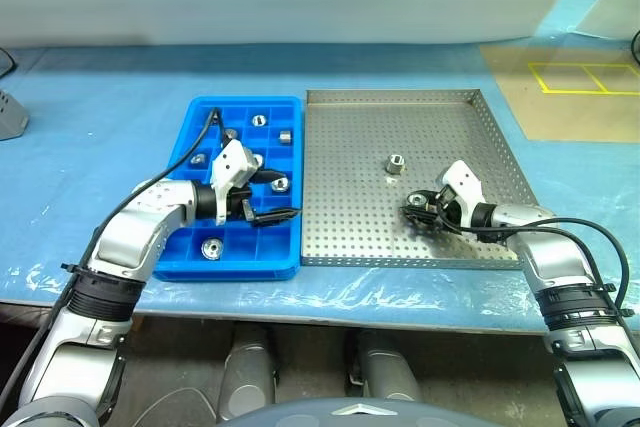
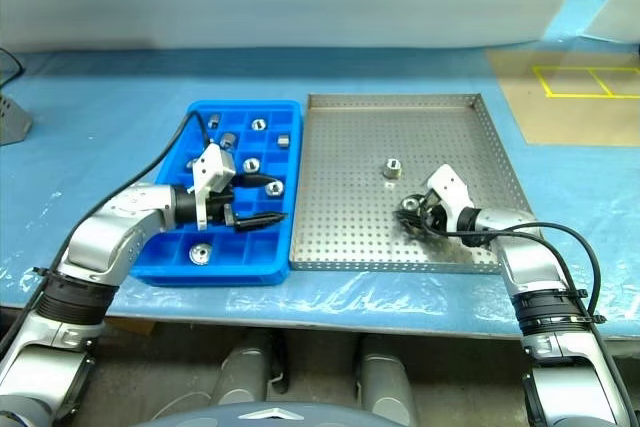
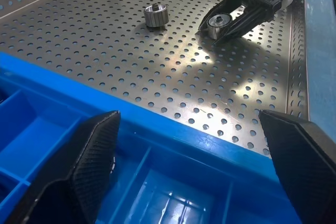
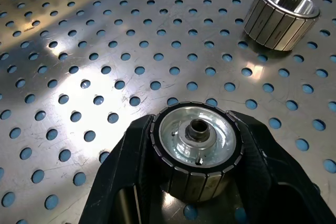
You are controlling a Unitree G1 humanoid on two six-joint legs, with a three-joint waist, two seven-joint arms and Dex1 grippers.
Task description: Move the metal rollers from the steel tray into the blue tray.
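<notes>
The steel tray (image 1: 360, 137) lies right of the blue tray (image 1: 245, 103). My right gripper (image 1: 414, 210) rests low on the steel tray's near right part, shut on a metal roller (image 4: 197, 148) that stands on end between its fingers. A second roller (image 1: 396, 162) stands loose just beyond it, apart from the fingers. Several rollers lie in the blue tray's compartments, such as one at the back (image 1: 259, 119) and one at the near left (image 1: 211, 248). My left gripper (image 1: 279, 196) hovers open over the blue tray's right side, holding nothing, its tips toward the steel tray.
Both trays sit on a blue plastic-covered table whose front edge runs just below them. A brown board with yellow tape marks (image 1: 580, 77) lies at the back right. A grey object (image 1: 8, 115) sits at the far left edge.
</notes>
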